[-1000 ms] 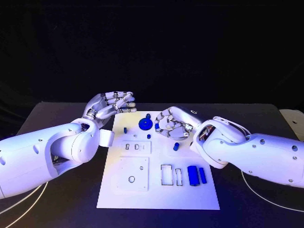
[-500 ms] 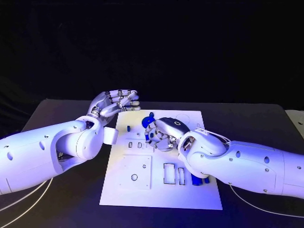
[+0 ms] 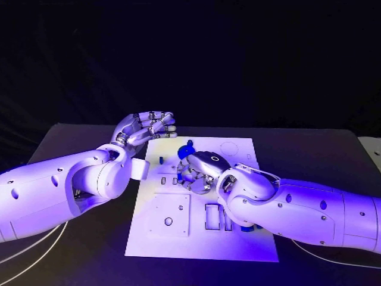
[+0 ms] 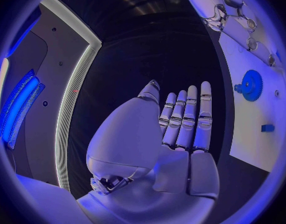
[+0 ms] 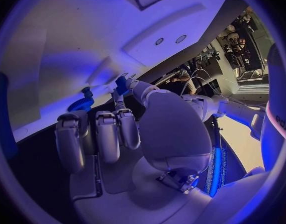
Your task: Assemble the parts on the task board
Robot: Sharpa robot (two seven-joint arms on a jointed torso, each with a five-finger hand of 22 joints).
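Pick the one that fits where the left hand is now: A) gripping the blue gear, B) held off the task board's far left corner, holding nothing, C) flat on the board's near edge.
B: the left hand sits beside the task board, fingers empty.

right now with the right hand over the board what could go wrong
The right hand hangs low over the task board, close to the blue gear; a sideways move might knock it. The right arm covers the blue parts near the board's front, so contact there would go unseen. The left hand sits at the board's far corner.
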